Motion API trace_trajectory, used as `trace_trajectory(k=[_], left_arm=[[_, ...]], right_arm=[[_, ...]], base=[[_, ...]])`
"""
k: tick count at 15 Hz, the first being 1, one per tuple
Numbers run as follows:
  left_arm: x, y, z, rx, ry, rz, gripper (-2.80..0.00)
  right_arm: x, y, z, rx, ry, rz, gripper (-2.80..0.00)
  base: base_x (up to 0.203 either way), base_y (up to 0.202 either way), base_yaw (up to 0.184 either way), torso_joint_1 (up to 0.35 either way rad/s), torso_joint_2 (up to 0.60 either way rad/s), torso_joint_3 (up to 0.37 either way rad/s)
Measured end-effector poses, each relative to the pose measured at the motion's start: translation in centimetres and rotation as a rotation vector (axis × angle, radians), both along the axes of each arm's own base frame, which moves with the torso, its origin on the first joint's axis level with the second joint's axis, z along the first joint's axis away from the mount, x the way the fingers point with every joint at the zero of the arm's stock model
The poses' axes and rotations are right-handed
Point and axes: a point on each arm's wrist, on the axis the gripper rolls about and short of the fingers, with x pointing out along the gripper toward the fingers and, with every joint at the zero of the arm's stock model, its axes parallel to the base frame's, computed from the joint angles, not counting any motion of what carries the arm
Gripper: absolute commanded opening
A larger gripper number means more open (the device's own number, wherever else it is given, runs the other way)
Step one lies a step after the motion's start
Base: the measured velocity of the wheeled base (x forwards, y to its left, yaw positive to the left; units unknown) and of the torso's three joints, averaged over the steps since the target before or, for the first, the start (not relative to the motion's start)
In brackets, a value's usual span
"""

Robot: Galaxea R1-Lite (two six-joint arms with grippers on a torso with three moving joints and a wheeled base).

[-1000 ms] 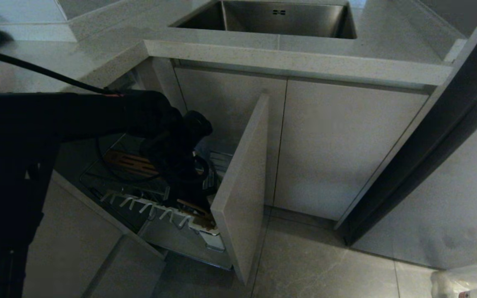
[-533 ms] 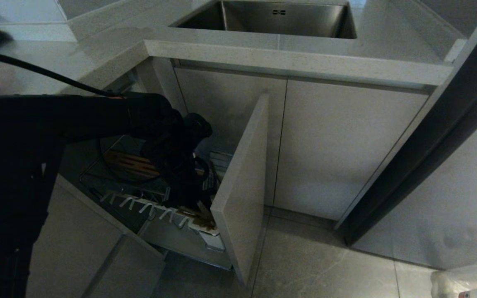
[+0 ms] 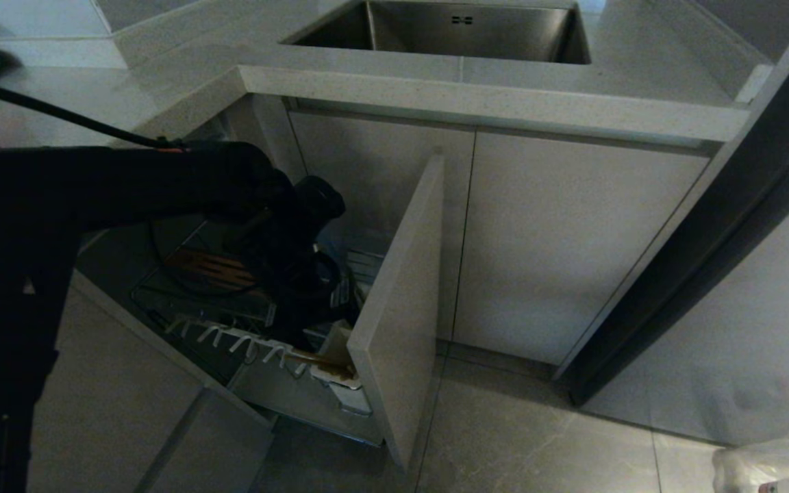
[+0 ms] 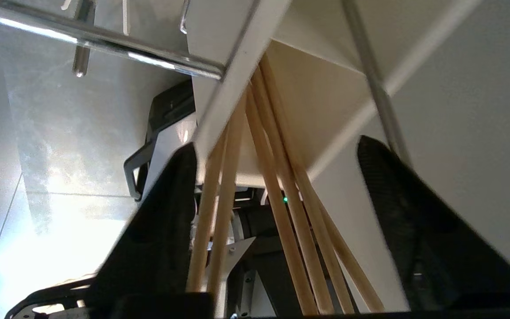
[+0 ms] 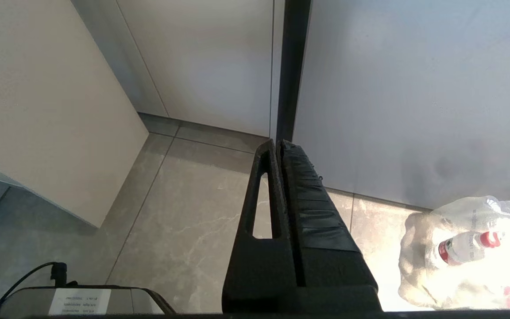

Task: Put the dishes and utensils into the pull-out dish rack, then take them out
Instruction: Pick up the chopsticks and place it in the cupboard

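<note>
Two black fingers point(image 4: 166, 221) of the left gripper point(image 4: 277, 186) stand well apart, their jaws wide, with the tan wooden chopsticks point(image 4: 281, 195) running up between them and touching neither pad as far as the left wrist view shows. Several sticks show there, their far ends inside the white utensil cup point(image 4: 308, 110), leaning against its rim. In the head view the left gripper point(image 3: 319, 322) hangs over the front corner of the pull-out dish rack point(image 3: 230, 329), just behind the beige door front point(image 3: 401, 294), and the chopsticks point(image 3: 319, 357) lie tilted at the mouth of the utensil cup point(image 3: 350, 394), which sits in that same front corner against the door. Along the near edge of the rack runs the row of white pegs point(image 3: 237, 339); further back, toward the cabinet, lies the slotted brown wooden strip point(image 3: 209, 267), partly hidden by the black left arm point(image 3: 127, 185) that reaches in from the robot's left. A black cable point(image 3: 59, 113) trails over that arm. Above the rack, the grey countertop point(image 3: 504, 103) carries a steel sink point(image 3: 449, 31) set into it. The right gripper point(image 5: 279, 146) hangs apart from the work, its jaws pressed together on nothing, pointing roughly level above the tiled floor point(image 5: 184, 221) beside a dark vertical strip point(image 5: 292, 66) between pale cabinet panels; a clear plastic bag point(image 5: 467, 252) with a red-capped bottle in it lies on the floor near it.
</note>
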Motion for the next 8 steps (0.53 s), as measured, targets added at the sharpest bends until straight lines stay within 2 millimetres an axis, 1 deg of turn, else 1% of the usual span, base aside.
trace_trajectory(k=[5, 6, 8], left_arm=[[-1.5, 0.8, 2.7, -0.011, -0.077, 0.009, 0.0], [-2.0, 1.0, 3.4, -0.018, -0.094, 0.009, -2.8], [-3.0, 1.5, 4.8, -0.033, -0.124, 0.01, -2.8]], right_arm=[[0.0, 0.0, 0.0, 0.0, 0.0, 0.0, -2.8], [0.0, 0.0, 0.0, 0.0, 0.0, 0.0, -2.8], [0.0, 0.0, 0.0, 0.0, 0.0, 0.0, -2.8]], base=[[0.0, 0.0, 0.0, 0.0, 0.0, 0.0], [0.0, 0.0, 0.0, 0.0, 0.0, 0.0], [0.0, 0.0, 0.0, 0.0, 0.0, 0.0]])
